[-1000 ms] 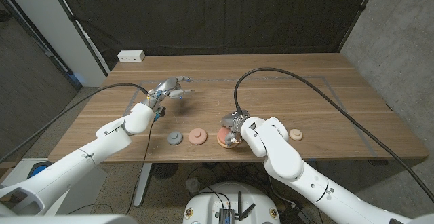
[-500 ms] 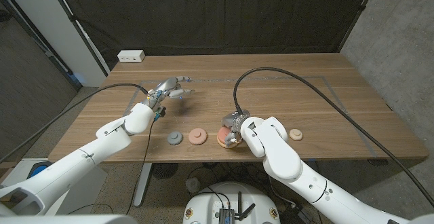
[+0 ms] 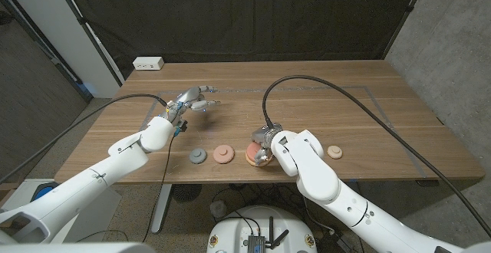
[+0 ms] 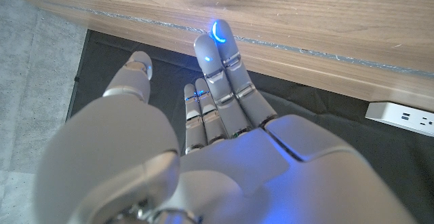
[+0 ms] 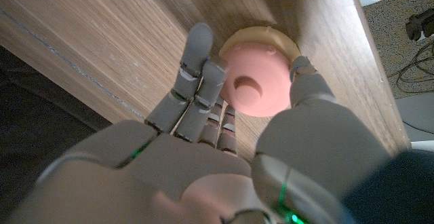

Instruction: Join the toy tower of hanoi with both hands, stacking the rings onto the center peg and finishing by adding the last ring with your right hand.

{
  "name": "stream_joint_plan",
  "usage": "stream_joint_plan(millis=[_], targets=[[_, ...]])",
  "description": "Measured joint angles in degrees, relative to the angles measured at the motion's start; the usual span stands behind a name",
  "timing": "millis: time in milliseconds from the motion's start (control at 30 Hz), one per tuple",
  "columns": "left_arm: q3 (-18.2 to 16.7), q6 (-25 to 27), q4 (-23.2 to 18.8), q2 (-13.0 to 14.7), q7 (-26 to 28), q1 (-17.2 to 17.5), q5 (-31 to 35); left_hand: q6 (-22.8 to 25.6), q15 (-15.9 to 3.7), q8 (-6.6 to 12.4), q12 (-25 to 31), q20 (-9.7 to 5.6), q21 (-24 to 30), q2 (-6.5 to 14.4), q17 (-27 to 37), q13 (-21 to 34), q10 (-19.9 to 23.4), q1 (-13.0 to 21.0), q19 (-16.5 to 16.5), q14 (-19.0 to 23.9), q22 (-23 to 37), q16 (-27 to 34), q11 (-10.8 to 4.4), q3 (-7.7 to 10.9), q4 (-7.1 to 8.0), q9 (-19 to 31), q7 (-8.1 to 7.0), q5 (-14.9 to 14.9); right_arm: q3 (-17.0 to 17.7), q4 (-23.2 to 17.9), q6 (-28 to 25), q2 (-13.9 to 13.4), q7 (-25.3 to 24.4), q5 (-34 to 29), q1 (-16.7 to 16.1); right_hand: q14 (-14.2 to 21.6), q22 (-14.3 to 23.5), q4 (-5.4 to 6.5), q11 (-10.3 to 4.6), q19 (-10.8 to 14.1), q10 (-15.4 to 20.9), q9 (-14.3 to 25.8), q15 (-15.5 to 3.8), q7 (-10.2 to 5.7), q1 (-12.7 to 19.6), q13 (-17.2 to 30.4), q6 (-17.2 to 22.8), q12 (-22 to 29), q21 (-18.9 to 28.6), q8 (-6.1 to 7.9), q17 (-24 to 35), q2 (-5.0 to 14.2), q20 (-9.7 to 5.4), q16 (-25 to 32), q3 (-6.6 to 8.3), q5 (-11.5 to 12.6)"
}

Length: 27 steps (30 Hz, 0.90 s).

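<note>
Wooden table (image 3: 322,100): right hand (image 3: 263,144) fingers grip half-hidden pink ring (image 5: 255,88); left hand (image 3: 192,100) spread, empty.

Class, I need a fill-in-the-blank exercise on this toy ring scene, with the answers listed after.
1. The right robot hand closes its fingers around the ____ ring on top of the stack.
2. The grey ring lies beside a pink ring on the ____ table.
3. The left robot hand holds ____.

Answers: pink; wooden; nothing
</note>
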Motion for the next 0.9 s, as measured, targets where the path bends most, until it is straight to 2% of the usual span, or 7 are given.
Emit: stream_joint_plan(millis=[133, 433, 667, 767, 900], targets=[[0.0, 0.0, 0.2, -0.1, 0.0, -0.1, -0.1, 0.0, 0.00, 0.00, 0.0, 0.19, 0.2, 0.0, 0.1, 0.0, 0.0, 0.0, -0.2, 0.0, -0.3, 0.0, 0.00, 0.12, -0.12, 0.0, 0.00, 0.0, 0.0, 0.2, 0.4, 0.2, 0.7, -0.5, 0.2, -0.5, 0.0, -0.02, 0.80, -0.8, -1.7, 0.0, 0.01, 0.52, -0.4, -0.5, -1.3, 0.0, 0.0, 0.00, -0.2, -0.38, -0.01, -0.8, -0.47, -0.5], [0.0, -0.2, 0.7, -0.2, 0.0, -0.4, -0.2, 0.0, 0.00, 0.00, 0.0, 0.19, 0.4, 0.3, 0.1, 0.0, 0.0, -0.3, -0.2, 0.0, -0.5, 0.0, 0.00, 0.32, -0.31, 0.0, 0.00, 0.0, 0.2, 0.3, 0.8, 0.6, 2.0, -1.3, 0.5, -1.7, 0.0, -0.21, 1.25, -1.2, -2.2, -0.3, 0.72, 0.83, -0.8, -1.3, -2.0, 0.0, -0.5, 0.00, -1.6, -0.83, 0.42, -2.7, -0.68, -1.4], [0.1, -0.4, 1.1, -0.4, 0.0, -0.7, -0.3, 0.0, 0.00, 0.00, 0.0, 0.18, 0.8, 0.3, 0.0, 0.3, 0.0, -0.3, -0.2, 0.0, -0.5, 0.0, 0.00, 0.32, -0.31, 0.0, 0.00, 0.0, 0.7, -0.4, 1.0, 0.8, 2.9, -1.8, 0.5, -1.7, 0.0, -0.24, 1.22, -1.6, -2.2, -0.3, 0.72, 0.69, -0.8, -1.9, -0.2, 0.7, -0.9, 0.91, -1.9, -0.83, 0.41, -2.7, -0.70, -1.8], [0.1, -0.5, 1.2, -0.4, 0.0, -0.7, -0.3, 0.0, 0.00, 0.00, 0.0, 0.16, 0.8, 0.3, 0.0, 0.3, 0.0, -0.3, -0.2, 0.0, -0.8, 0.0, 0.00, 0.32, -0.31, 0.0, 0.00, 0.0, 0.9, -0.7, 1.0, 0.8, 3.1, -1.9, 0.4, -1.7, 0.0, -0.24, 0.21, -1.6, -1.1, -0.2, 0.72, 0.30, -0.8, -2.0, 1.3, 1.1, -0.9, 1.56, -2.1, -0.82, 0.41, -3.0, -0.70, -1.8], [0.1, -0.5, 1.1, -0.4, 0.1, -0.7, -0.3, 0.0, 0.00, 0.00, 0.0, 0.08, 1.0, 0.3, 0.0, 0.3, 0.0, -0.3, -0.3, 0.0, -0.8, 0.0, 0.00, 0.31, -0.31, 0.0, 0.00, 0.0, 1.5, -1.6, 1.1, 0.9, 3.5, -1.9, -0.1, -0.7, 0.0, -0.24, -0.07, -1.6, 0.6, 0.2, 0.49, -0.15, -0.1, -2.2, 3.5, 1.6, -0.9, 2.47, -1.8, -0.06, 0.41, -2.9, -0.70, -1.8]])
